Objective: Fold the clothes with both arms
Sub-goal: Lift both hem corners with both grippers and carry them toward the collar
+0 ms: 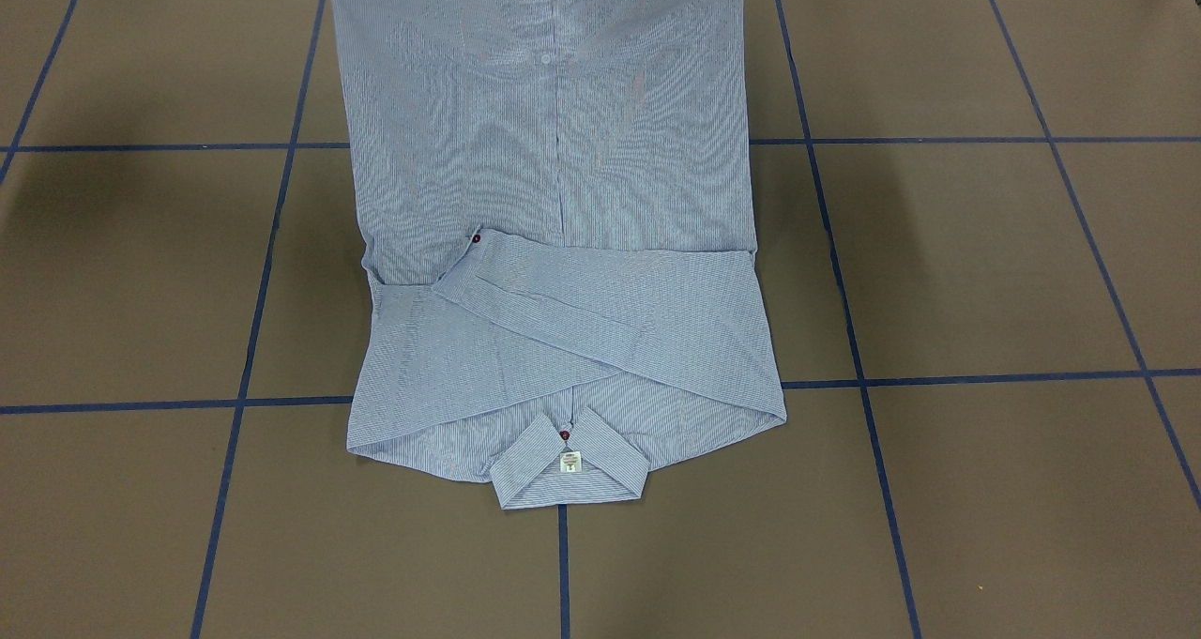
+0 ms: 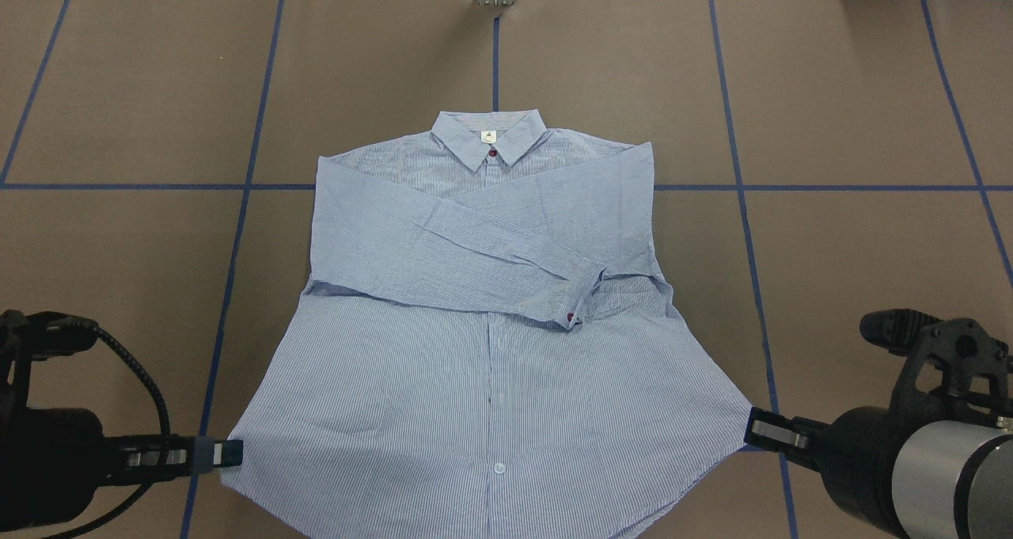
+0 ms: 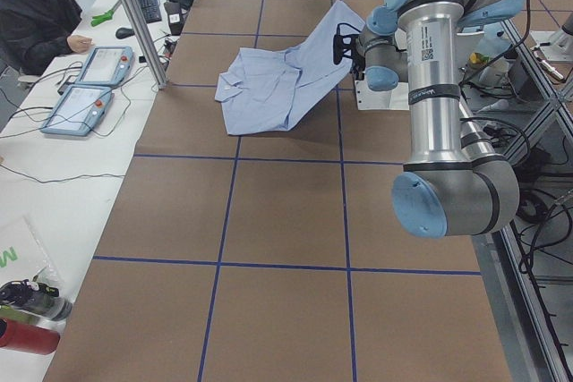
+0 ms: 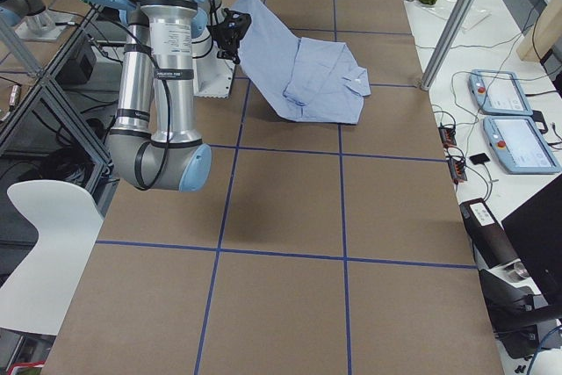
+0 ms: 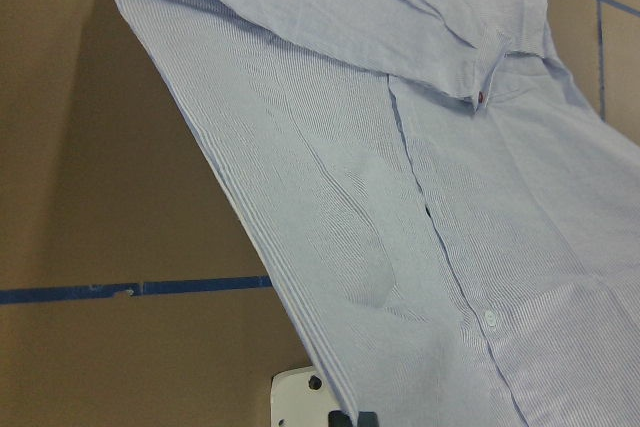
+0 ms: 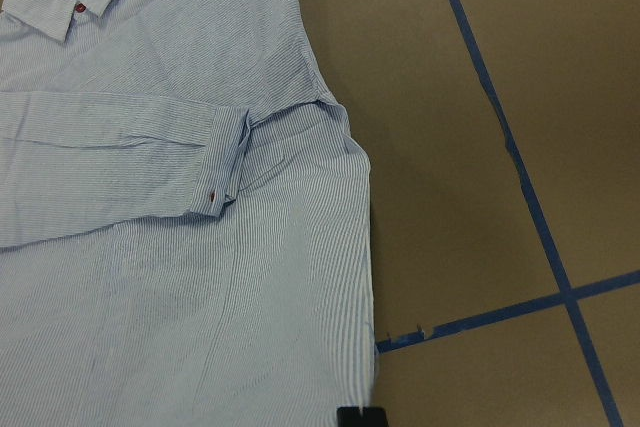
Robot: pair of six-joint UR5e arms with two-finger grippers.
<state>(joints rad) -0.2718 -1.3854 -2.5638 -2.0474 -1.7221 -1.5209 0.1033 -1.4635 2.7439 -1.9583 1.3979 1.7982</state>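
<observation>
on the brown table (image 2: 870,111) marked with blue tape lines (image 2: 495,64), the striped shirt (image 2: 491,381) lies front side up, its collar (image 2: 518,137) toward the far edge and its hem toward the robot; both sleeves are folded across the chest, the upper one ending in a cuff (image 2: 574,301) with a dark red button; a small white label (image 2: 489,136) sits inside the collar; the left gripper (image 2: 228,453) is clamped on the hem corner on the robot's left, and the right gripper (image 2: 758,430) is clamped on the opposite corner; the side views show the hem end raised off the table, the fabric sloping down to the collar end, which rests flat; a seated person (image 3: 36,6) is at the bench beyond the far edge
</observation>
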